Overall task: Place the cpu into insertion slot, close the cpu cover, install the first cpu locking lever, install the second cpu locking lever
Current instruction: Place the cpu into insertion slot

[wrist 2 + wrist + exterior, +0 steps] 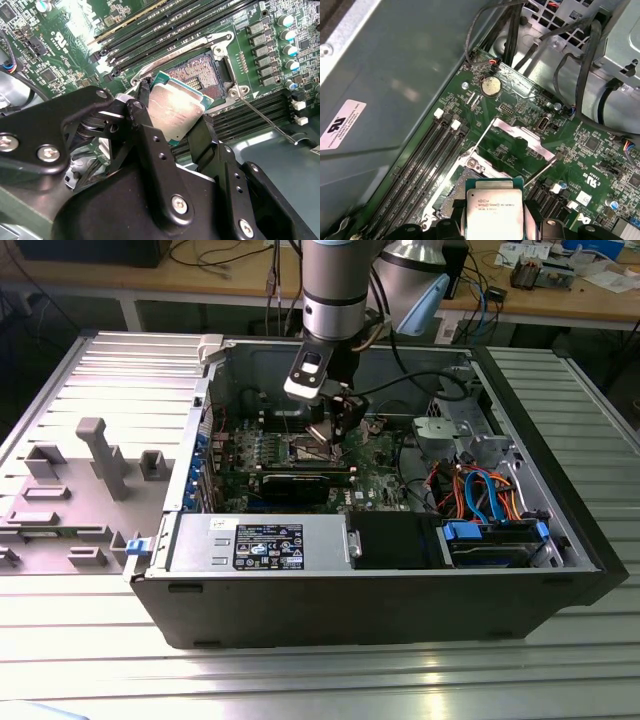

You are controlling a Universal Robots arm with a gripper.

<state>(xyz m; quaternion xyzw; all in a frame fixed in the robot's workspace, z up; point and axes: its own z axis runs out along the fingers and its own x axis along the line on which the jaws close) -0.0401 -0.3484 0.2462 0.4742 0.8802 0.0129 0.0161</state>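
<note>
- Pincer (pixel 172 114) is clamped on the chip (pixel 177 105), one finger on each of two opposite edges. The first wrist view shows the same grip, pincer (pixel 492 224) around the chip (pixel 492 206), metal top facing the camera.
- From the exterior view, I have the pincer (pixel 335 422) down inside the open computer case (pixel 400 605), over the green board (pixel 385 480).
- The chip hangs over the near side of the socket (pixel 204 75) and looks apart from it; much of the dark pin field is uncovered, so I judge it not yet seated.
- The cover (pixel 519 134) stands swung up and away, and a thin lever (pixel 538 172) lies released beside it, so the opening looks free.
- In the second wrist view the chip seems tilted and a little turned against the socket's silver rim. I want its edges parallel to that rim and its face level before it goes lower.
- The descent should be straight down with no sideways slide, since the pins underneath would bend easily. The chip should settle by its own weight, not be pressed.
- The fingers need to stay off the rim and the long memory slots (pixel 175 27) close by.
- I cannot tell the chip's corner mark or notches from here, so its orientation is unconfirmed.
</note>
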